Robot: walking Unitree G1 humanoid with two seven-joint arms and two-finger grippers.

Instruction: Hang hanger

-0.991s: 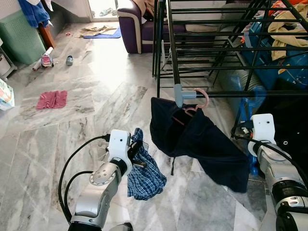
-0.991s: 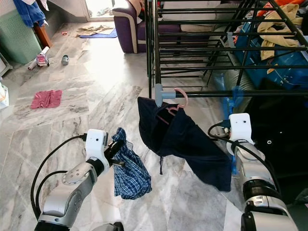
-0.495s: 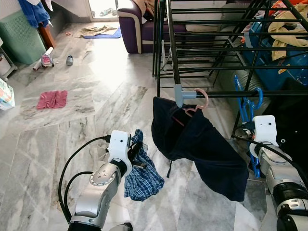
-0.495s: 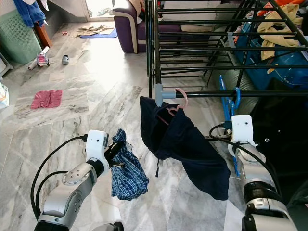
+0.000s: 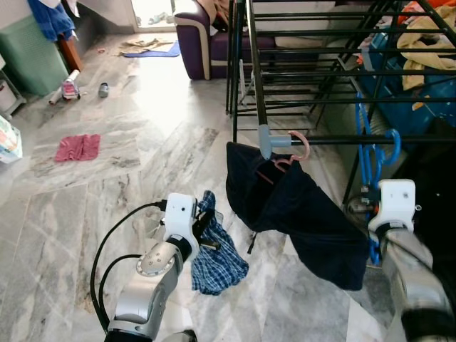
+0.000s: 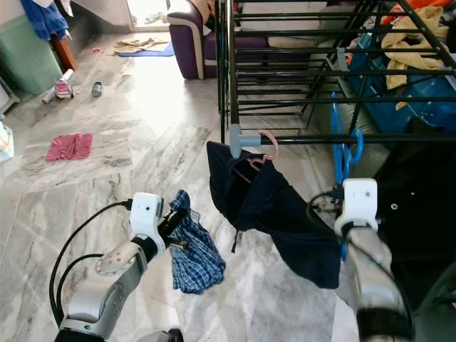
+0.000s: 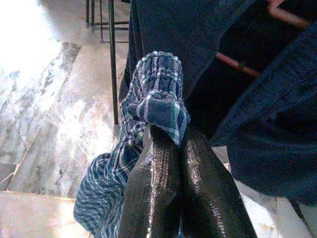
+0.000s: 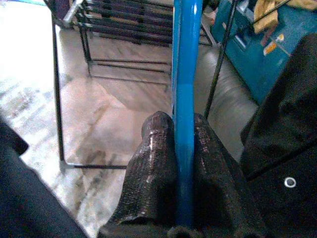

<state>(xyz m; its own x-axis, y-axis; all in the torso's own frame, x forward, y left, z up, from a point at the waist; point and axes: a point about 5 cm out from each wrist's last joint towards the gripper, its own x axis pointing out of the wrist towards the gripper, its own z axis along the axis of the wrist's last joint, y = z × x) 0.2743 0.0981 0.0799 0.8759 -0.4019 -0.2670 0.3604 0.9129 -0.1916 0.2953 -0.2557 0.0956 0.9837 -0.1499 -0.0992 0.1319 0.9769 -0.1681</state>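
Observation:
A blue hanger (image 5: 372,153) stands upright at the right, its hook level with the drying rack's front rail (image 5: 335,140); I cannot tell whether the hook rests on the rail. My right gripper (image 8: 183,126) is shut on the blue hanger (image 8: 184,74) below the rail. A dark navy garment (image 5: 299,214) hangs from a pink hanger (image 5: 300,146) on the same rail, to the left. Low on the left, my left gripper (image 7: 168,136) is shut on a blue plaid cloth (image 5: 217,249) that dangles towards the floor.
The black rack (image 5: 285,64) spreads across the upper right. Behind it are a blue bin (image 5: 420,89) with yellow clothes and a purple sofa (image 5: 199,39). A red cloth (image 5: 77,147) lies on the marble floor, and a green cabinet (image 5: 25,53) stands far left.
My right gripper has moved the blue hanger slightly, its hook staying near rail height. The plaid cloth has swung slightly; the left arm has barely moved.

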